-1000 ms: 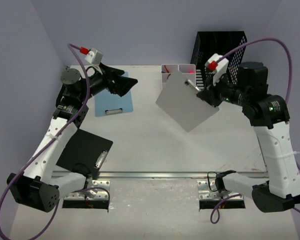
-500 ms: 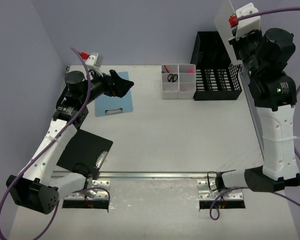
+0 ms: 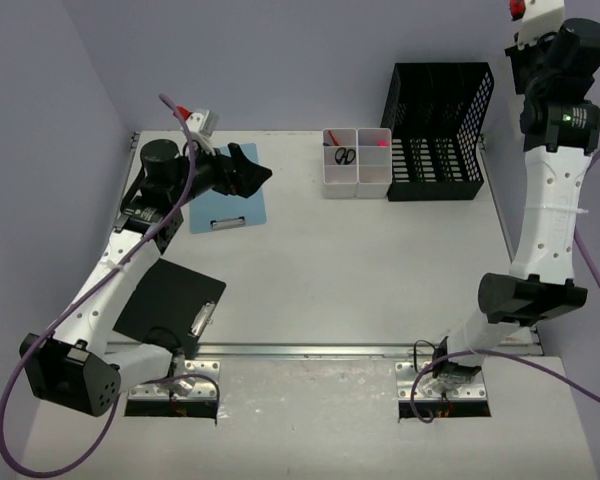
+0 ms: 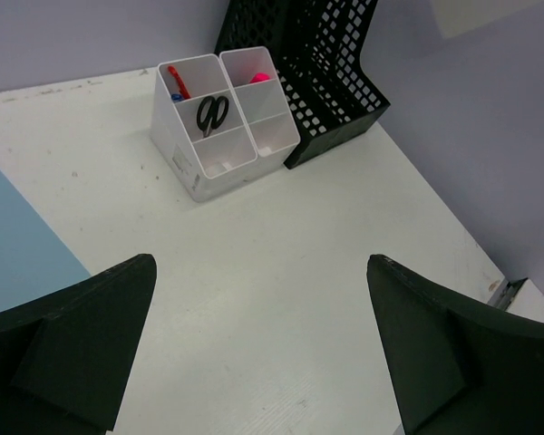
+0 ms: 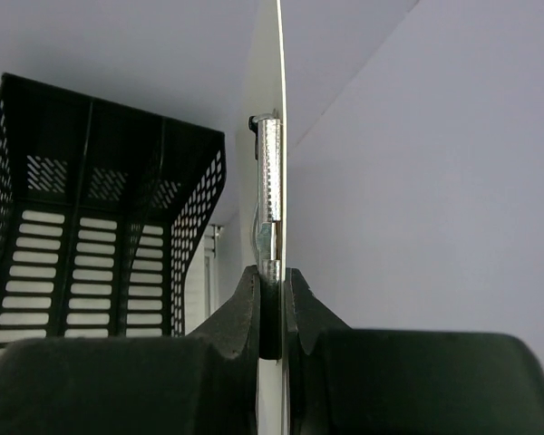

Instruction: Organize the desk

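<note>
Clipboards (image 3: 227,205) (image 3: 170,300) (image 5: 267,72): three; mesh rack (image 3: 437,130): one

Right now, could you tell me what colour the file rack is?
The file rack is black, clearest from the top camera.

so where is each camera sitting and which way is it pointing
Top external: above and behind the bases, looking down on the desk; both arms show, the right one raised to the top edge.
Left wrist: on the left arm, facing across the desk to the white bins and black mesh rack; the open left gripper frames the bottom.
Right wrist: held high, looking along the right gripper, shut on an edge-on white clipboard.
Shared: the rack appears in all three views.
</note>
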Action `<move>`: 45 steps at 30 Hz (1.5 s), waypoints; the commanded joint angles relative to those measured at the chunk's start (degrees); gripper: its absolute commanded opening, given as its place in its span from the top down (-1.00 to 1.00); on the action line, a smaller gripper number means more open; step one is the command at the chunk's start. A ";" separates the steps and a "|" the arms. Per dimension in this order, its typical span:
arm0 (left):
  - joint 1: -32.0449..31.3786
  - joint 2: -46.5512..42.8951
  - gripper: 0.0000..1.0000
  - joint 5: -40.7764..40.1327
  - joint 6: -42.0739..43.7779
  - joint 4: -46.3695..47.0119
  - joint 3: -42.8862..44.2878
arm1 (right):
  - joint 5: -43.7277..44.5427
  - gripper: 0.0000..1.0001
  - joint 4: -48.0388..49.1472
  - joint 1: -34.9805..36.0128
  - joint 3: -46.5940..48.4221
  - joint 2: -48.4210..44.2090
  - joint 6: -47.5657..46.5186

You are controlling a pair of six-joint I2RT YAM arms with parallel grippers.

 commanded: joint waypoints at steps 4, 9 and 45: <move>0.01 1.37 -1.00 1.91 0.35 3.44 2.20 | -6.82 0.97 0.64 -3.81 2.77 1.72 6.47; 0.01 2.42 -1.00 2.35 0.00 3.97 2.11 | -9.02 0.97 -1.12 -4.78 3.21 3.22 10.34; 0.10 7.08 -1.00 3.84 0.17 4.06 2.20 | -11.04 0.97 2.66 -4.78 2.42 15.79 11.66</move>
